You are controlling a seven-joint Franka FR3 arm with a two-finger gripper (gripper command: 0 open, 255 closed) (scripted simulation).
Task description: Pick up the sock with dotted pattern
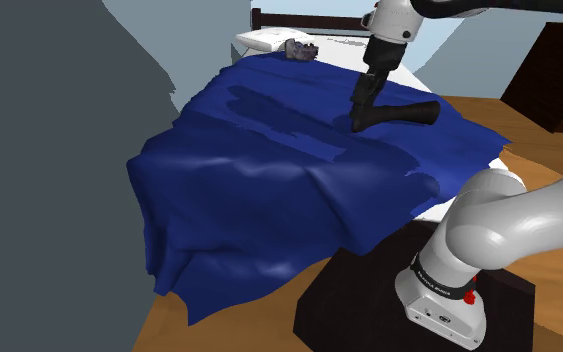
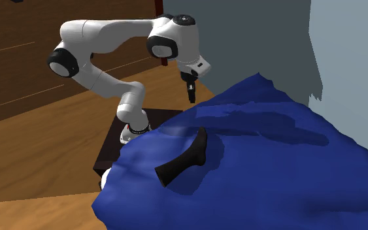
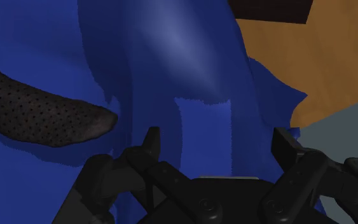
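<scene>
Charcoal dotted sock: a dark knit with fine black dots. It lies flat and slightly bent on the blue blanket.
Sock's place on the bed: in the shoulder view it is on the far part of the blanket, towards that view's right. In the second exterior view it lies near the blanket's lower left edge and casts a shadow on the cloth.
Sock and gripper: in the wrist view the sock's rounded end stops just beside one finger, outside the gap and not touching it.
Gripper: white with black fingers and pointing down at the blanket. In the shoulder view it overlaps the sock's nearer end. In the second exterior view it hangs above the cloth, apart from the sock.
Jaws: wide apart, with only blue cloth between them, and they grasp nothing.
Fingers: bare, and they touch neither sock nor blanket.
Blanket: deep blue and rumpled, draped over the bed and hanging down its side.
Pillow: white, at the head of the bed, with a small grey patterned thing beside it.
Headboard: dark wood.
Stand: a dark box on the wooden floor.
</scene>
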